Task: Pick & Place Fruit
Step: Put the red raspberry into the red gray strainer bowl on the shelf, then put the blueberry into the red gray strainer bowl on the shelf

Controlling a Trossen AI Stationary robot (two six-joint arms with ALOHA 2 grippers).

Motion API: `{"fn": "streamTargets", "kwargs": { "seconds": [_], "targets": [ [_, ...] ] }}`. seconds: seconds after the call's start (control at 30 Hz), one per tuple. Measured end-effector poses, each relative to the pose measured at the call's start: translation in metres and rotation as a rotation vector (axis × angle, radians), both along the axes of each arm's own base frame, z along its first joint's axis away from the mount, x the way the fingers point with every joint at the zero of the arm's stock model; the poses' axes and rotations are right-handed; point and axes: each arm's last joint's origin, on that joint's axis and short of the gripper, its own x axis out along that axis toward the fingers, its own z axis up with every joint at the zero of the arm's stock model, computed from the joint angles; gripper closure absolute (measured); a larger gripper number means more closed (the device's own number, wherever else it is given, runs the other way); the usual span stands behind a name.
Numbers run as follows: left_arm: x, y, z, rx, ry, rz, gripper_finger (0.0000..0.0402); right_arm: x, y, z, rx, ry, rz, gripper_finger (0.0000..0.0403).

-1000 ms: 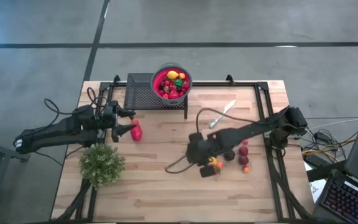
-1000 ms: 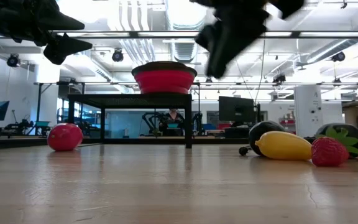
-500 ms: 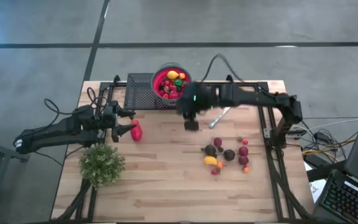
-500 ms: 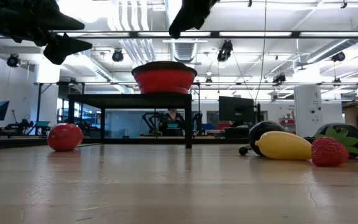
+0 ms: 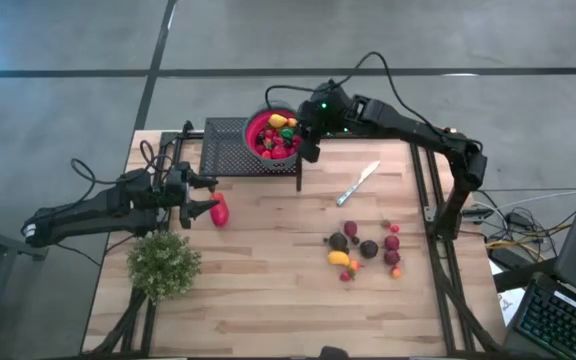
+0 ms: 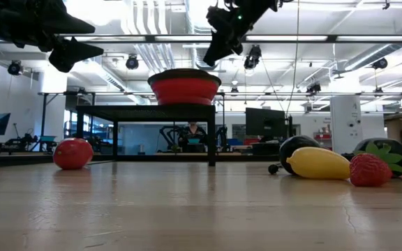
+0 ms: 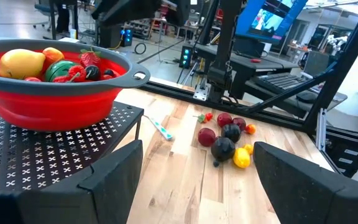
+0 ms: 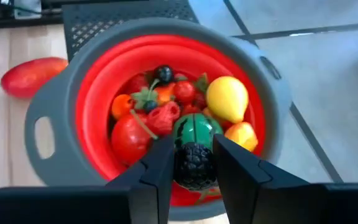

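A red bowl (image 5: 268, 125) with a grey rim stands on a black mesh stand (image 5: 226, 150) at the table's far edge, filled with several toy fruits. My right gripper (image 8: 191, 169) hangs over the bowl (image 8: 61, 112), shut on a dark bumpy berry (image 8: 194, 167). Several loose fruits (image 5: 363, 248) lie on the table right of centre. A larger red piece (image 5: 219, 210) lies at the left, just in front of my open left gripper (image 5: 203, 196), which touches nothing. My right gripper pinches the dark berry's two sides (image 8: 194, 155) between its two fingers. The fingers slant down from the table's right side. The berry is lifted clear, above the fruit in the bowl's near-right part.
A silver knife (image 5: 358, 183) lies right of the stand. A bushy green plant (image 5: 163, 263) stands at the near left, beside my left arm. Black frame rails run along the table's sides. Bare wood shows in the middle and along the near edge.
My right gripper has risen from the loose fruits and swung toward the table's far edge, turning as it went, and now hangs over the bowl with the dark berry lifted clear. My left arm has kept still.
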Motion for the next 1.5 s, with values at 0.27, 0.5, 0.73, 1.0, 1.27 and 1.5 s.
{"fn": "streamTargets", "kwargs": {
  "seconds": [0.27,0.5,0.73,1.0,1.27,1.5],
  "targets": [
    [0.0,0.0,0.0,0.0,0.0,0.0,0.009,0.0,-0.006,0.003,-0.013,-0.042,-0.018,0.0289],
    [0.0,0.0,0.0,0.0,0.0,0.0,0.009,0.001,-0.006,0.004,-0.017,-0.049,-0.017,0.0258],
    [0.0,0.0,0.0,0.0,0.0,0.0,0.009,0.002,-0.003,0.006,-0.039,-0.049,0.003,0.0211],
    [0.0,0.0,0.0,0.0,0.0,0.0,0.009,-0.008,0.032,0.023,-0.057,0.008,0.101,0.0202],
    [0.0,0.0,0.0,0.0,0.0,0.0,0.009,-0.021,0.074,0.026,-0.021,0.131,0.17,0.023],
    [0.0,0.0,0.0,0.0,0.0,0.0,0.009,-0.026,0.096,0.007,0.056,0.284,0.168,0.0248]
  ]
}}
